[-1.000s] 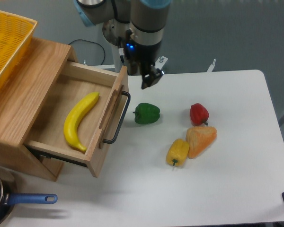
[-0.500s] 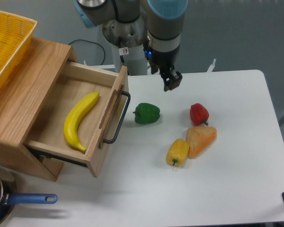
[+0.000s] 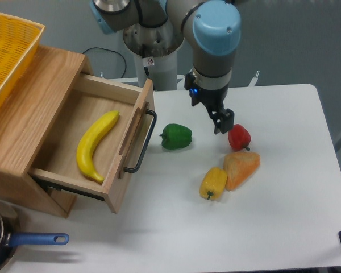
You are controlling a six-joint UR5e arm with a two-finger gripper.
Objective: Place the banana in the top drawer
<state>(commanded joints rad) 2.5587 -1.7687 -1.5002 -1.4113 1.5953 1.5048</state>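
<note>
The banana (image 3: 95,145) is long, curved and bright yellow. It lies inside the open top drawer (image 3: 65,128), a light-oak box with a black bar handle (image 3: 142,142) on its front. My gripper (image 3: 223,122) hangs over the white table well to the right of the drawer, just left of the red pepper (image 3: 239,136). It holds nothing. Its fingers point down, and I cannot make out whether they are open or shut.
A green pepper (image 3: 176,136), a yellow pepper (image 3: 213,182) and a piece of bread lie on the table. A yellow plastic basket (image 3: 5,51) sits on the cabinet top. A pan with a blue handle (image 3: 37,239) is at the front left.
My gripper has moved right and toward the front, from beside the drawer's back corner to next to the red pepper. The banana and drawer have not moved.
</note>
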